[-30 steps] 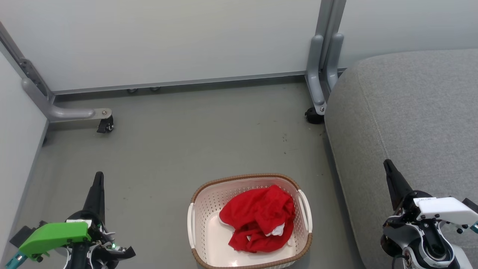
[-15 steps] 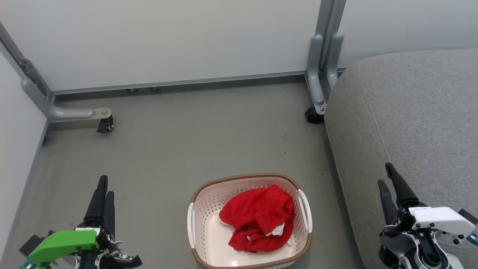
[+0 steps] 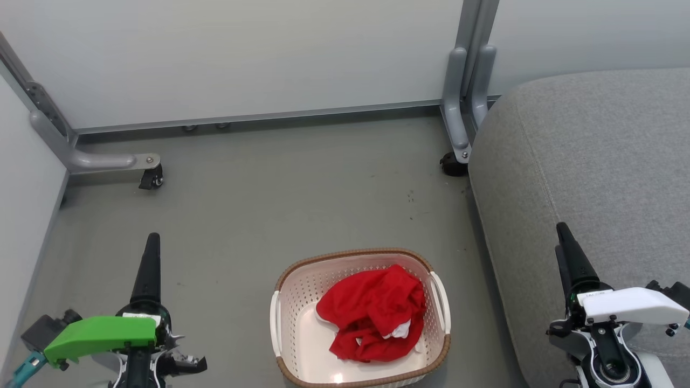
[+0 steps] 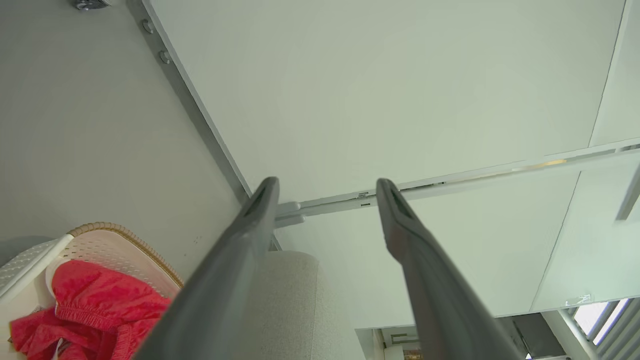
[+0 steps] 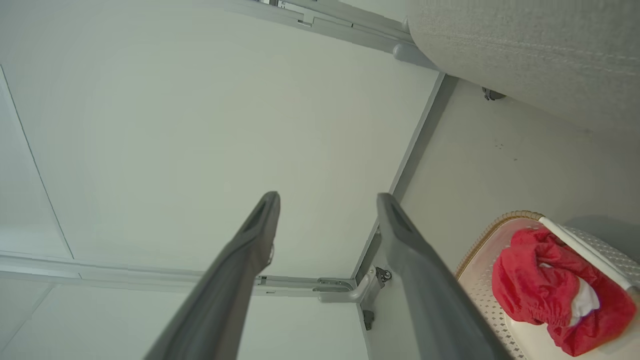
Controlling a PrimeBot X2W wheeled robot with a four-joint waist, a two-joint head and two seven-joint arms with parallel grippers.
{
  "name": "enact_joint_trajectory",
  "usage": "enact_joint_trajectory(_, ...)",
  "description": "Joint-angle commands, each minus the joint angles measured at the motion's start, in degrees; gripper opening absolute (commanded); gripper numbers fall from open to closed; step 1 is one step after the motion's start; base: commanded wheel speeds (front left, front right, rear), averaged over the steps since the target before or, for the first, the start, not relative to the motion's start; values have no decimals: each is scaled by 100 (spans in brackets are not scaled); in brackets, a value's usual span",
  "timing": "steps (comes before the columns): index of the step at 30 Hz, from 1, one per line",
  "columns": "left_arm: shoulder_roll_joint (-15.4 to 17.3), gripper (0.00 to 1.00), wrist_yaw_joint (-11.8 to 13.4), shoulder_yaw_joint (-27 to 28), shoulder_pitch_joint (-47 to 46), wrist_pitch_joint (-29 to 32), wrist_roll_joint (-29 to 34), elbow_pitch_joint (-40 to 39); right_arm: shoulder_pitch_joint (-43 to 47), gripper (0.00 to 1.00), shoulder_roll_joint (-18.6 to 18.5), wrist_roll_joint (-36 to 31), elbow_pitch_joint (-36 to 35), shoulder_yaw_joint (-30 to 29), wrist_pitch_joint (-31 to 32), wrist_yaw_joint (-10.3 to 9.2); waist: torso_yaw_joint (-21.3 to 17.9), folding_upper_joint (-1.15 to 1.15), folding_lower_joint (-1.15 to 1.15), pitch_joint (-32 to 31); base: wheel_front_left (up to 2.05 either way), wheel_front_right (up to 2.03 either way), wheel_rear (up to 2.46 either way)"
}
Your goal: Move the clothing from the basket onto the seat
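The red clothing (image 3: 372, 312) lies bunched with a bit of white showing in the cream basket (image 3: 350, 253) on the floor at the bottom middle of the head view. To its right is the large grey seat (image 3: 593, 161), bare on top. My left gripper (image 3: 153, 240) hovers over the floor left of the basket, fingers pointing away. My right gripper (image 3: 561, 229) is over the seat's near left edge. The wrist views show the left gripper (image 4: 325, 182) and the right gripper (image 5: 327, 197) open and holding nothing, with the clothing (image 4: 90, 305) (image 5: 545, 295) off to one side.
Pale partition walls close off the back and left. Their grey metal feet end in casters (image 3: 151, 178) (image 3: 453, 164), one beside the seat's far corner. Grey floor (image 3: 302, 194) stretches between the walls and the basket.
Both wrists have twisted: half a second ago each gripper showed two fingers side by side, now they line up as one. The left fingertips have moved farther forward. Basket and clothing have not moved.
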Motion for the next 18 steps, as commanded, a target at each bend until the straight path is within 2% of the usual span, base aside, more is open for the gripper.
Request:
enact_joint_trajectory(1, 57, 100, -21, -46, -197, -65, 316, -173, -88, 100, -33, -275, -171, 24, -73, 2, -2, 0, 0, 4, 0, 0, 0)
enact_joint_trajectory(18, 69, 100, -28, -276, -139, -439, 2276, -486, 13, 100, -36, -2578, -650, 216, -445, 3, -11, 0, 0, 18, 0, 0, 0)
